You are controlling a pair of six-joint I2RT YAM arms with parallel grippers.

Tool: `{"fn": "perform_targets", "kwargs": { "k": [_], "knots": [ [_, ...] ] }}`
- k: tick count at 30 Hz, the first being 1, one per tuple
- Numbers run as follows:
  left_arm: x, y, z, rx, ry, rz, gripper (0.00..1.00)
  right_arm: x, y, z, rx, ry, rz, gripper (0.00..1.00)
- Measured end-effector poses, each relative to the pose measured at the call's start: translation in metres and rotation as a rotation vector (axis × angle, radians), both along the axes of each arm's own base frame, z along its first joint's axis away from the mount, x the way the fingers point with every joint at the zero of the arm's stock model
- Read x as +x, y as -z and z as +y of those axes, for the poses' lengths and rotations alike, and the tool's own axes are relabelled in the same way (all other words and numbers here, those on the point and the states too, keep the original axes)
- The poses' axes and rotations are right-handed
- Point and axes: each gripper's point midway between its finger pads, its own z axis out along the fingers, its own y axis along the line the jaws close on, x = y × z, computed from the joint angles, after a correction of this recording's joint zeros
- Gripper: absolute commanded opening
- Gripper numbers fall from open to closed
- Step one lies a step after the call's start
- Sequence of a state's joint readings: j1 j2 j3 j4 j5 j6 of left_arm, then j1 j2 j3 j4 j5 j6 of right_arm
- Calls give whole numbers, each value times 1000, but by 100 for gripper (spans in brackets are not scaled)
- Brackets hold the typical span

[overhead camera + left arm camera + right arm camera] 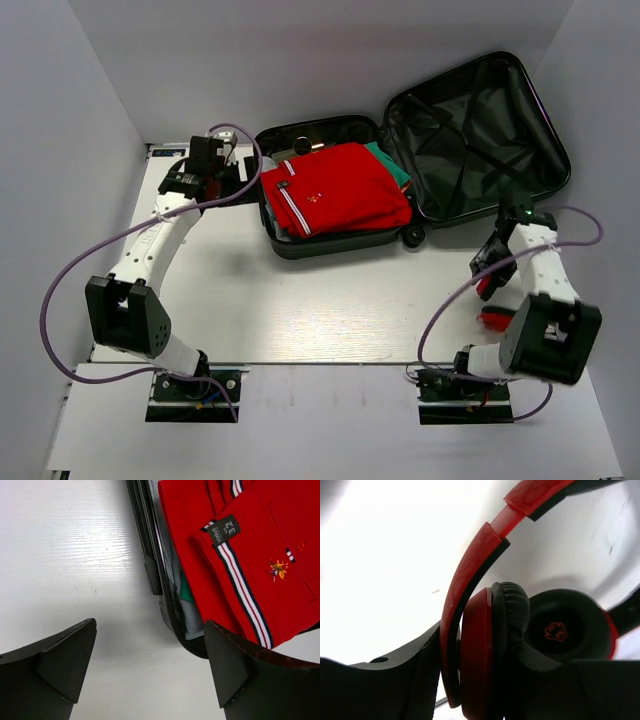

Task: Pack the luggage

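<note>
**Headphones gripped by one cup; packed half already heaped**

The luggage (470, 130) is lying open at 12 o'clock on the surface (330, 310). Its packed half is being shown toward 11 and its bare lid toward 1. The headphones (487, 290) are being held by the right hand (492, 268) at 4 o'clock, well apart from the luggage. In the wrist view one ear cup (485, 645) is being clamped, while the band (475, 570) is being left free. Whether the headphones are being carried off the surface cannot be told. The left hand (228, 172) is being held wide and empty at 10 o'clock, just beside the luggage rim (150, 555).

Several risks are being judged. With only one cup being gripped, the free band may swing or the cup may slip during the carry. The wheels and the lid edge are lying between the hand and the packed half, so snagging is likely on a low path. The garment (335, 190) is being heaped above the rim, so anything set on it may slide off or keep the lid from shutting. The rim may also be nudged by the left hand.

On the garment, "32" is being shown on a dark label (224, 529); the smaller word beside it cannot be read with confidence. A small embroidered crest (278, 569) bears no legible letters. A red emblem (555, 631) inside the far cup is too blurred to be read.
</note>
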State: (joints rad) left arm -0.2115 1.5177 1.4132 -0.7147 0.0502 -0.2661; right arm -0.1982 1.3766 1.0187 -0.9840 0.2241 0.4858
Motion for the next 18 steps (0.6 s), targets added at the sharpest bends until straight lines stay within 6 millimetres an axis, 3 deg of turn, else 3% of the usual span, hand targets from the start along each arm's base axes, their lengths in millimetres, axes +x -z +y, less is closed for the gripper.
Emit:
{"fn": "perform_targets", "kwargs": {
  "k": [6,8,10,14,18],
  "knots": [
    [-10,29,-3,-67,5,69,100,30,-114,23,36,-238,-386,0],
    [-14,36,-4,-93,6,94,100,44,-158,43,94,-346,-520,0],
    [-16,37,-5,-114,5,105,100,60,-187,67,166,-451,-624,0],
    [-14,36,-6,-162,0,108,100,99,-226,119,333,-653,-719,0],
    [-11,29,-13,-238,18,98,100,163,-235,182,455,-833,-709,0]
  ]
}}
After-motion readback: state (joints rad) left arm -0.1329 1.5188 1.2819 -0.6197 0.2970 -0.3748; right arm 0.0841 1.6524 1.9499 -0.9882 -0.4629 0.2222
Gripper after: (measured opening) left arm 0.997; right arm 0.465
